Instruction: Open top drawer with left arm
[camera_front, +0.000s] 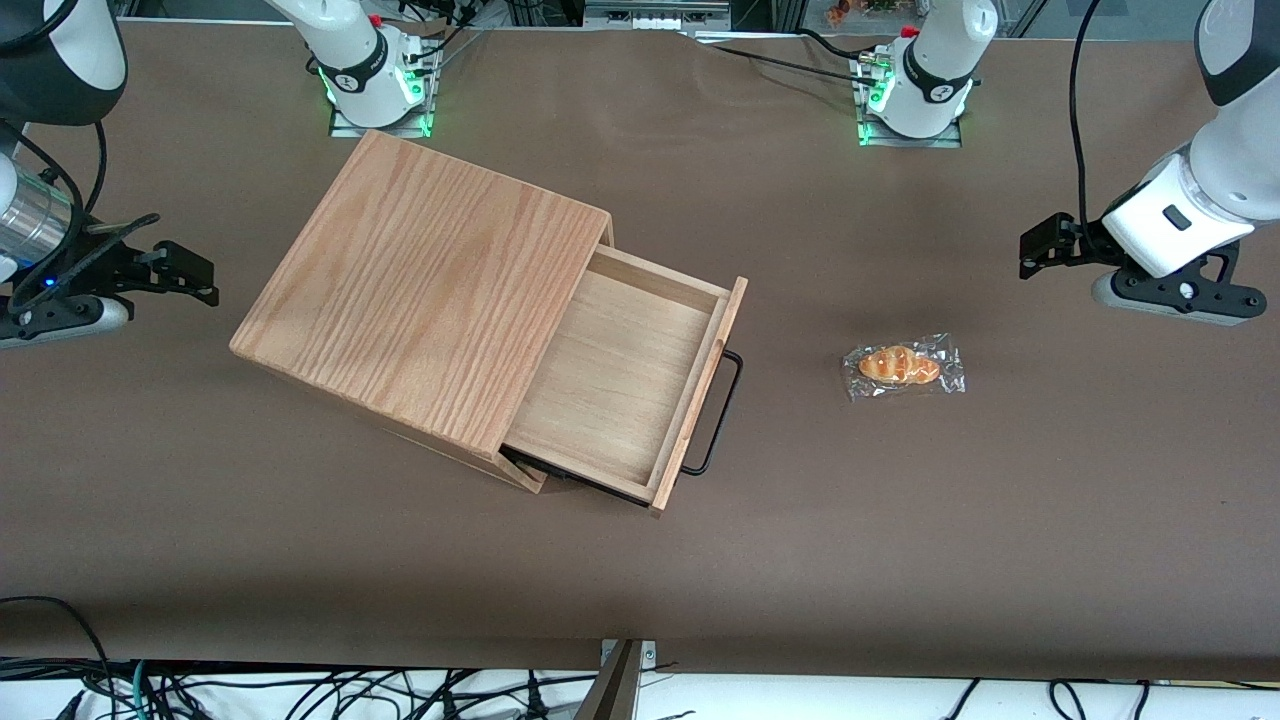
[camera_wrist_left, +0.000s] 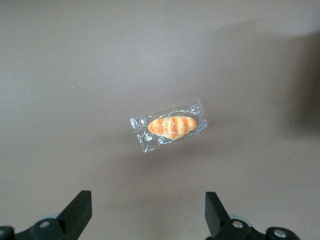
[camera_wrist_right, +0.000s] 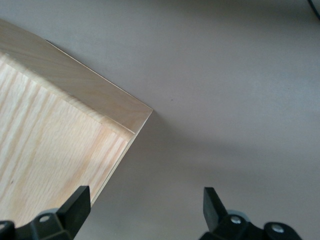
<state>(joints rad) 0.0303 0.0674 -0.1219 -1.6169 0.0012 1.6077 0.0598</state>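
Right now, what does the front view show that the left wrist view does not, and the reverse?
Only the front view shows the top drawer pulled out of the oak cabinet, its black handle free, and the left arm out toward its own end of the table. The left wrist view shows the claw open, holding nothing. Both show the wrapped bread roll on the brown table.

A robotics lab: arm bases (camera_front: 368, 75) bolted to a brown counter (camera_front: 640, 560) with green status lights, and loose cables (camera_front: 300, 690) along its near edge.
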